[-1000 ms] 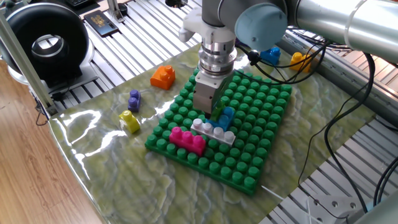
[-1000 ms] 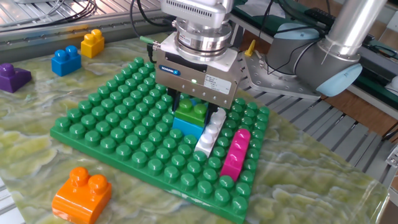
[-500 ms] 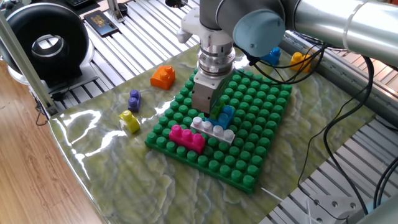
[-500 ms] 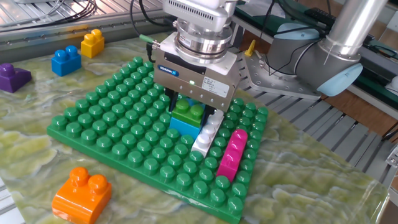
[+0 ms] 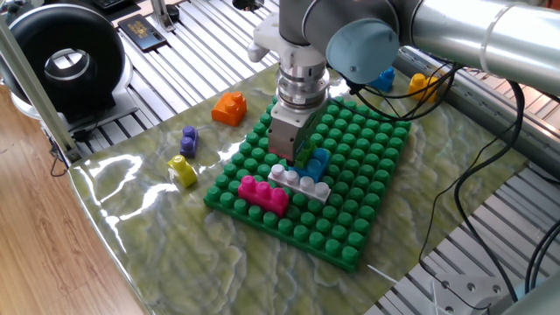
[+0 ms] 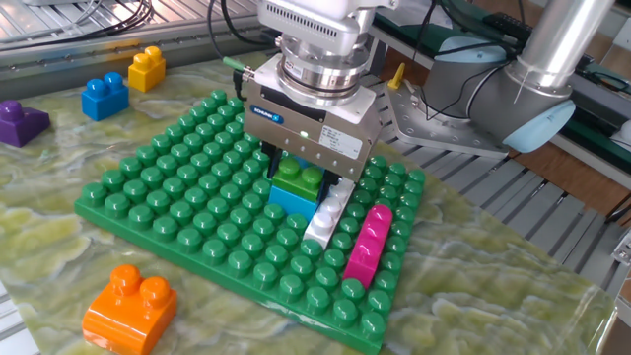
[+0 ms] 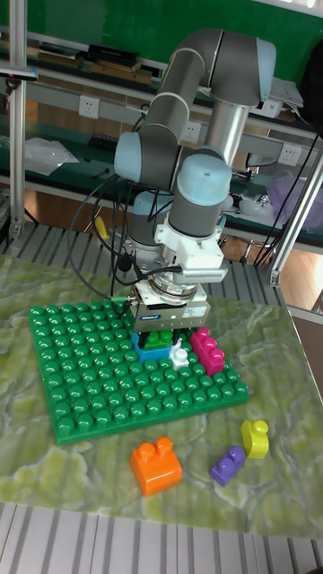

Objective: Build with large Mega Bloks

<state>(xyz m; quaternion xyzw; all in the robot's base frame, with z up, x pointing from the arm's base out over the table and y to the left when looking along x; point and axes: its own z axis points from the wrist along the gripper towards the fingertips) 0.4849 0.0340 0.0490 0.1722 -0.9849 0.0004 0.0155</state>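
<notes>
Here green baseplate lies on marbled green-yellow mat

The baseplate is green. On it there is a light blue brick with a green brick on top, a white-grey brick and a magenta brick. The loose bricks are orange, purple, blue and yellow. The mat has a yellow-green marble pattern.
</notes>
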